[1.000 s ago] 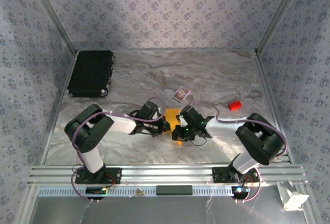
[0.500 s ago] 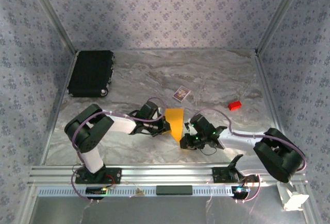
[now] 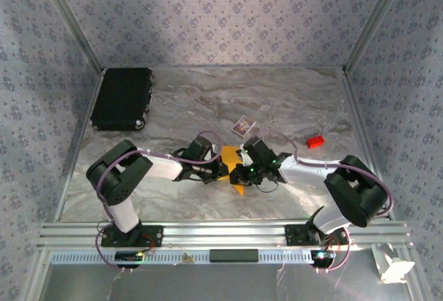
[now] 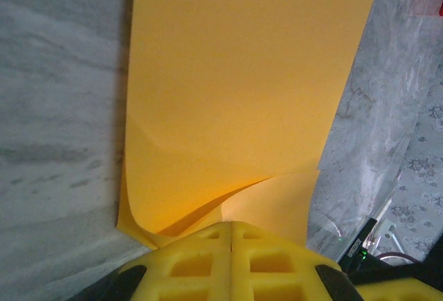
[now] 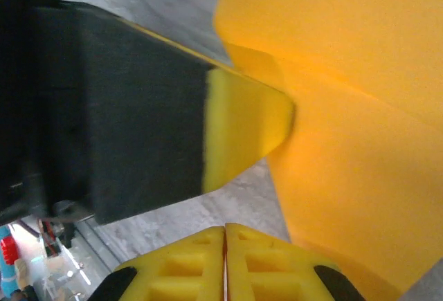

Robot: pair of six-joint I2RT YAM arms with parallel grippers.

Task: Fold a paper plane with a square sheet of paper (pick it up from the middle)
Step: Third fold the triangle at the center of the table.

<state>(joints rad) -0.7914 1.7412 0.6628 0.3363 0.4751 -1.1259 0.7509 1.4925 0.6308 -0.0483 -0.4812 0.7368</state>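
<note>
The orange-yellow sheet of paper [image 3: 230, 154] lies folded on the marble table between my two grippers, and its narrow tip pokes out below them. My left gripper [image 3: 220, 169] is shut. In the left wrist view its yellow jaws [image 4: 230, 226] meet at the sheet's [image 4: 242, 93] near edge, where the top layer curls up off the lower one. No paper shows between them. My right gripper [image 3: 241, 174] is also shut, over bare table just beside the sheet [image 5: 346, 142], with nothing in it [image 5: 225, 230]. The left fingertip [image 5: 242, 128] touches the paper's crease.
A black case [image 3: 122, 98] sits at the back left. A small purple-and-white card [image 3: 242, 126] lies just behind the paper, and a tiny red block [image 3: 315, 142] lies to the right. An aluminium rail [image 3: 221, 232] runs along the near edge.
My right arm swung out to the right, uncovering the long tapered paper, then came back left against it. The left arm and the paper stayed put.
</note>
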